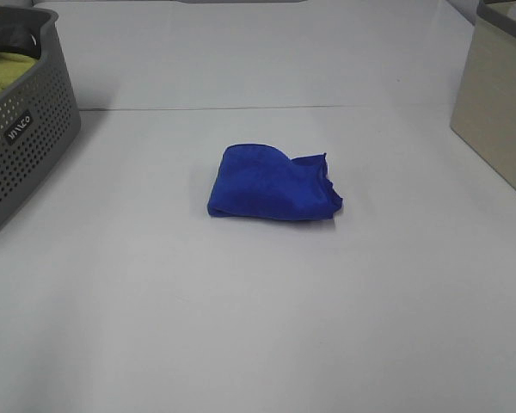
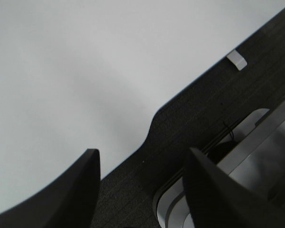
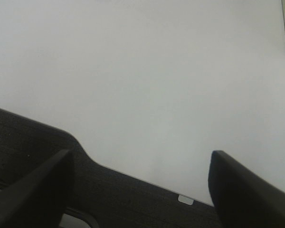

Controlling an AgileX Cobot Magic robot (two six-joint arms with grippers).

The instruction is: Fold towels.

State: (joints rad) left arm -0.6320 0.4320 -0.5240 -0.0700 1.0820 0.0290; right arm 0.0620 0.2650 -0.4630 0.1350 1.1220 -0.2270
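1. We see the white table (image 1: 258, 327) fill the overhead view.
2. A grey basket (image 1: 17, 129) and a beige box (image 1: 499, 112) are cut off at its sides.
3. The folded blue towel (image 1: 271, 185) lies mid-table.
4. Our left gripper (image 2: 140, 187) and right gripper (image 3: 140, 185) have their jaws spread and empty; both are missing from the overhead view.

lab-style test bench: plain white table (image 1: 258, 327), bare white backdrop, grey perforated laundry basket (image 1: 21, 146) at left edge, beige bin (image 1: 499, 120) at right; staged setup, no home furnishings.
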